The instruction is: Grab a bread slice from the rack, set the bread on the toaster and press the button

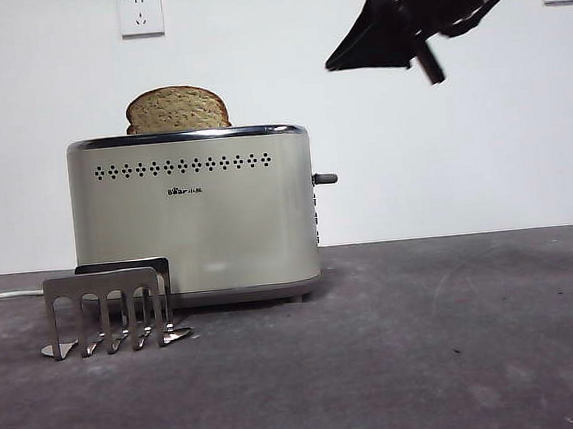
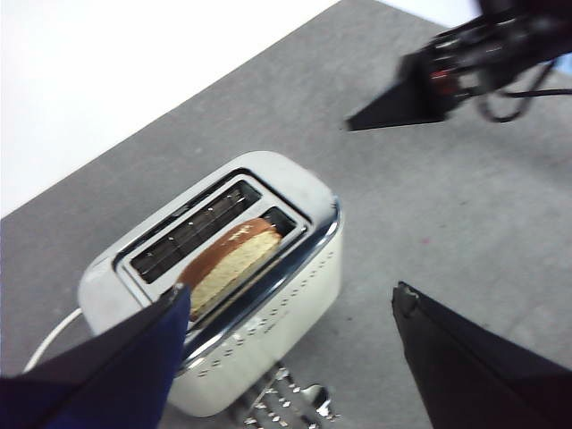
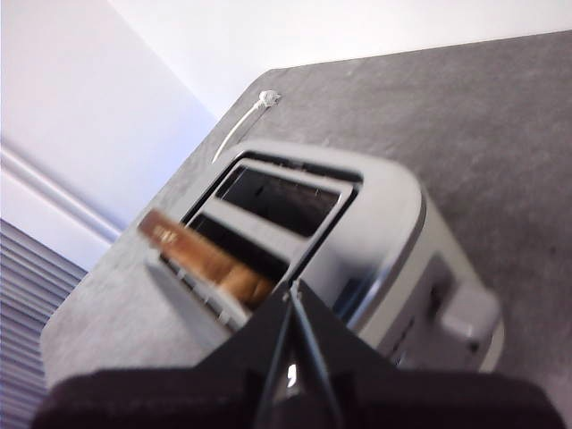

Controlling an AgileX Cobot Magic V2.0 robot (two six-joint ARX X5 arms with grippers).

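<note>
So the grey table (image 1: 460, 360) takes up the whole bottom half, and the toaster (image 1: 194, 217) sits on it left of centre, cream box with a chrome rim and a row of little vent holes. The slice of bread (image 1: 177, 110) is already standing in one of the toaster's slots, about midway along, rounded top poking up above the rim. From the left wrist view you can see it's in the slot closer to the vent-hole side, with the other slot beside it bare.

The right gripper (image 1: 339, 64) hangs up high at the top right, well above and to the right of the toaster, jaws pressed together into a point, gripping nothing. The left gripper (image 2: 290, 299) is up over the toaster, jaws spread wide with nothing between them.

The rack (image 1: 109, 310) stands on the table just in front of the toaster's left end, no bread in it. The button (image 1: 325, 178) sticks out of the toaster's right end, up near the top, nothing touching it.
</note>
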